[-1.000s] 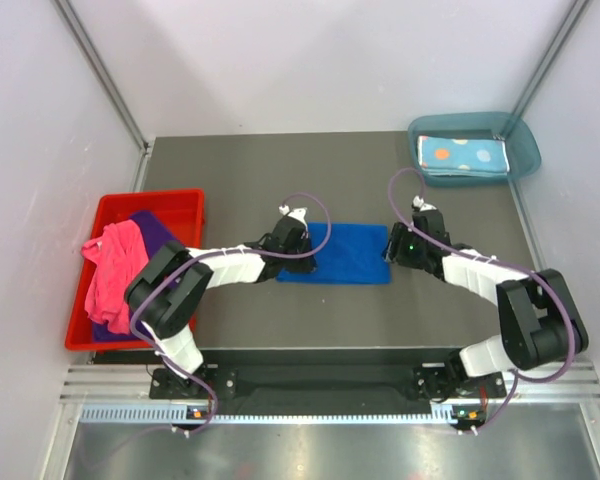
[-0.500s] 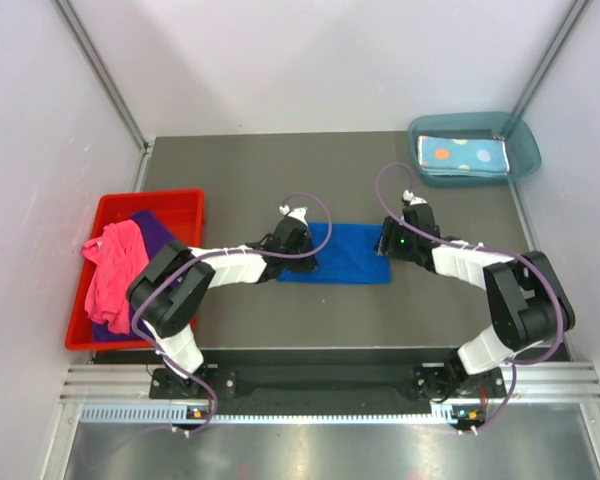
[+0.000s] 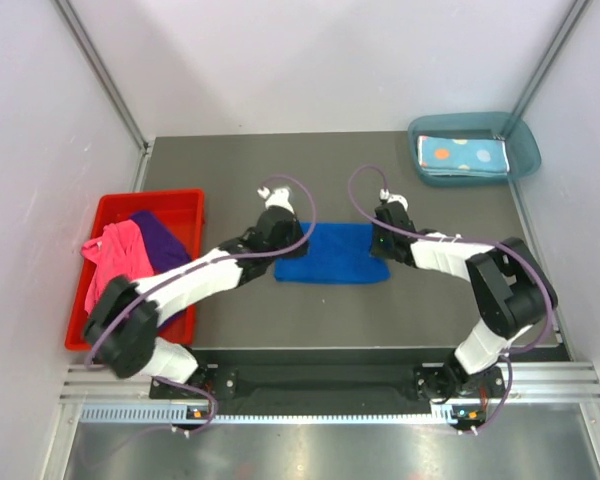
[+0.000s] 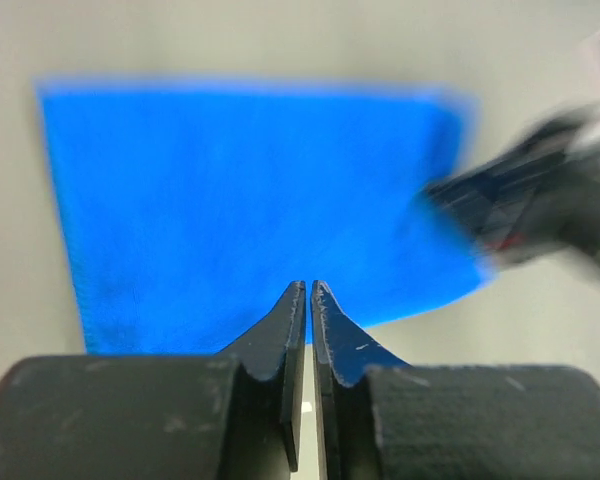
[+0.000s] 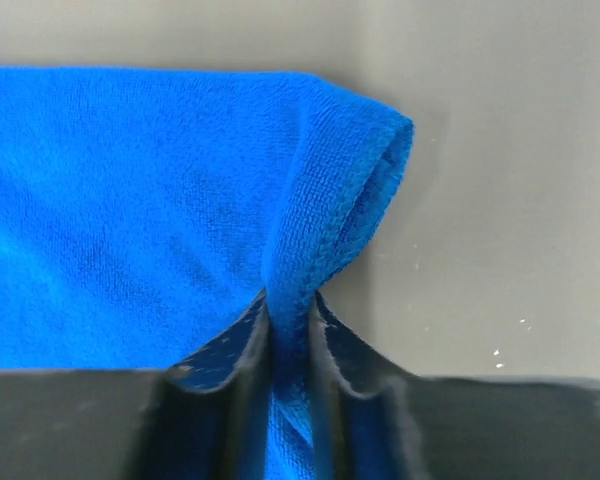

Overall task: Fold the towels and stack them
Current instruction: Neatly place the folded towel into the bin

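Observation:
The royal blue towel (image 3: pixel 330 255) (image 4: pixel 250 200) (image 5: pixel 130 200) lies spread in the middle of the table. My right gripper (image 3: pixel 383 243) (image 5: pixel 288 300) is shut on the towel's right edge, which bunches up into a raised fold between the fingers. My left gripper (image 3: pixel 278 238) (image 4: pixel 308 287) hovers at the towel's left side, jaws shut with no cloth between them. The pink towel (image 3: pixel 110 265) and the purple towel (image 3: pixel 162 240) lie crumpled in the red bin (image 3: pixel 180 197). The light blue dotted towel (image 3: pixel 463 153) rests folded in the teal tray (image 3: pixel 525 140).
The red bin stands at the table's left edge and the teal tray at the back right corner. Grey walls with metal posts close in the back and both sides. Bare table (image 3: pixel 330 180) shows behind and in front of the blue towel.
My right gripper has closed on the towel's right edge and shifted left and back. My left arm has risen, its gripper now over the towel's left side.

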Controlling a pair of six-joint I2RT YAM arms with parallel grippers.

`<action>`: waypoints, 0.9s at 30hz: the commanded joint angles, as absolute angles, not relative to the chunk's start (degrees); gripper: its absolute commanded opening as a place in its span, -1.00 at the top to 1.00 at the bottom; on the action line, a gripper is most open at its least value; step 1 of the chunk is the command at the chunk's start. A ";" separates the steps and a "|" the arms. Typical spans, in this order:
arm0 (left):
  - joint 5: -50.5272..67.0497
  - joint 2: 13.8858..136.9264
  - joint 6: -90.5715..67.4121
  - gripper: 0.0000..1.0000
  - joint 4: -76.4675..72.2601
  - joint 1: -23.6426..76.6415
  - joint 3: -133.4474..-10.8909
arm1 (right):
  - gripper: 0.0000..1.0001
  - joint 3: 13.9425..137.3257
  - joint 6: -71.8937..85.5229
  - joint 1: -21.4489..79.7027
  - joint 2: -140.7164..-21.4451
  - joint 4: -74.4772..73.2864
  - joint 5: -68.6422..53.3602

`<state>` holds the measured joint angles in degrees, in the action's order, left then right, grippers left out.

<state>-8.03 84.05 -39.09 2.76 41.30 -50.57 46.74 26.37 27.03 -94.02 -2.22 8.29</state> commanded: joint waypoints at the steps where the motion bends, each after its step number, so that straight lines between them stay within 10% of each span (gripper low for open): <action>1: -15.54 70.79 -38.85 0.78 5.09 41.40 -56.24 | 0.77 50.00 25.23 28.47 -97.90 -8.78 11.16; 4: -16.26 65.50 -37.19 0.76 8.61 41.40 -57.39 | 0.99 53.43 23.30 28.65 -99.05 -11.86 13.97; 27: -20.04 54.05 -25.76 0.73 21.71 41.31 -57.31 | 1.00 123.26 -8.96 24.26 -143.68 -26.98 52.28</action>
<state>-19.00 52.97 -28.60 21.54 41.30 -56.99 114.69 -2.33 26.04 -139.72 -26.61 42.87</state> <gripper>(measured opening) 0.136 0.031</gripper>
